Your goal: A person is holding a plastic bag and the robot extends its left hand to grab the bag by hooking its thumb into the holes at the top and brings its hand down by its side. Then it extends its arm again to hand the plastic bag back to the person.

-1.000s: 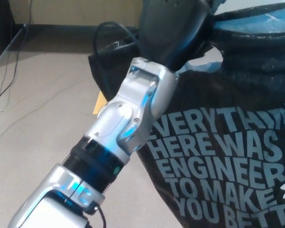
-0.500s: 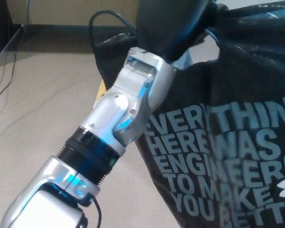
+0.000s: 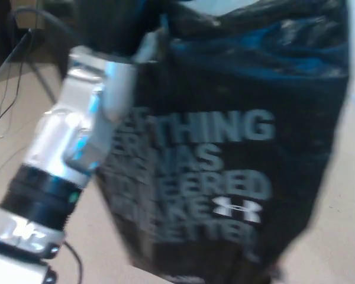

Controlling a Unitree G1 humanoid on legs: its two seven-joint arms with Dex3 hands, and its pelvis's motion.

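1. Held high at the bag's top left corner, the left hand (image 3: pixel 109 26) is seen only as a dark blurred mass, with the silver forearm (image 3: pixel 65 142) running down and left from it.
2. Whether the thumb and fingers are spread or curled cannot be told; the hand is blurred and partly cut off by the upper edge of the view.
3. The plastic bag (image 3: pixel 236 160) is found hanging directly beside the forearm, its black face with pale lettering filling most of the view and appearing to be suspended from the hand's position.
4. No person's hand is seen on the bag, and the right hand is not in view.
5. The tan floor (image 3: pixel 12 124) is seen to the left of the bag, with thin cables (image 3: pixel 6 100) lying on it.
6. The step in hand is judged to be the carrying of the bag, either the lowering to the side or the re-extension; which one cannot be decided from this view.
7. A steady arm swing is judged to be required next, so that the swaying bag is not shaken off the thumb.
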